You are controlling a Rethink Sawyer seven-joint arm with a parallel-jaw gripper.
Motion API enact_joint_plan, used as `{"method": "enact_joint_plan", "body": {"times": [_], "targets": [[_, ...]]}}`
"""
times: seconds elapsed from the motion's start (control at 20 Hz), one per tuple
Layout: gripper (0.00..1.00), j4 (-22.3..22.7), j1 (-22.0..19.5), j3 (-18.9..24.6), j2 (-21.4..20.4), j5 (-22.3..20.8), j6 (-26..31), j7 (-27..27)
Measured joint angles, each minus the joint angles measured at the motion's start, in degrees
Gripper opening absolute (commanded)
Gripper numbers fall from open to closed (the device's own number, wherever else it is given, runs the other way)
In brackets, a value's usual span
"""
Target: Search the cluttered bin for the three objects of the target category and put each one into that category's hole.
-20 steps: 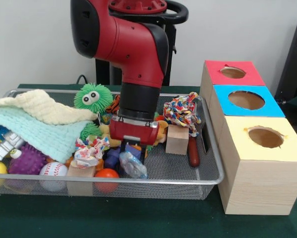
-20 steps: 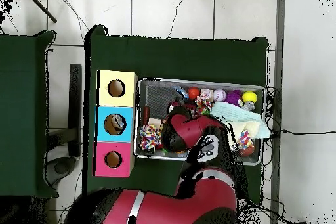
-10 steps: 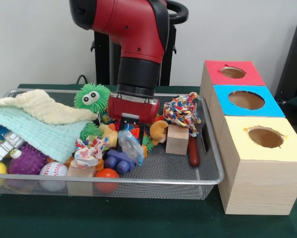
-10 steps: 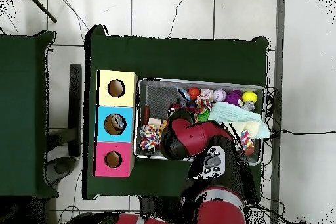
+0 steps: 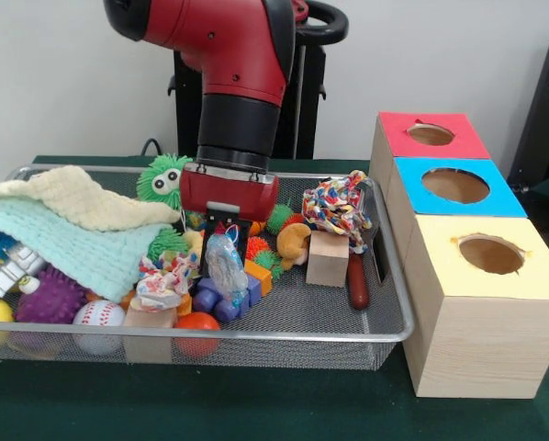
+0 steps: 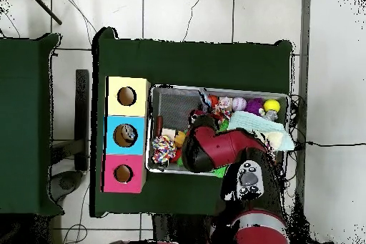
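Step in hand: lift-out — jaws clenched on a clear blue-tinted packet (image 5: 226,265) hanging just below them over the mesh bin (image 5: 348,333); next, carry it sideways to the proper box hole (image 5: 455,185).

The arm (image 5: 233,83) points down at a slant, tool (image 5: 223,241) clamped shut.

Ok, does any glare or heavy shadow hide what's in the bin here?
Front view: the light is even, with only soft highlights on the red arm. The wire bin shows no glare and casts a faint shadow on the green tabletop. Overhead view: there is no glare, but the arm covers the bin's middle.
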Motion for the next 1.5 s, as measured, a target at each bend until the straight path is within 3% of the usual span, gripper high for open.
{"method": "enact_joint_plan", "body": {"times": [0.25, 0.65, 1.15, 1.5], "targets": [[0.0, 0.64, -4.66, 5.8, -1.84, -1.9, 4.76, 0.0], [0.0, 5.51, -12.46, 15.56, -3.19, -1.8, 14.45, 0.0], [0.0, 13.17, -13.73, 21.6, -3.25, 0.02, 17.2, 0.0], [0.0, 14.67, -13.74, 23.22, -3.75, 1.07, 17.21, 0.0]]}}
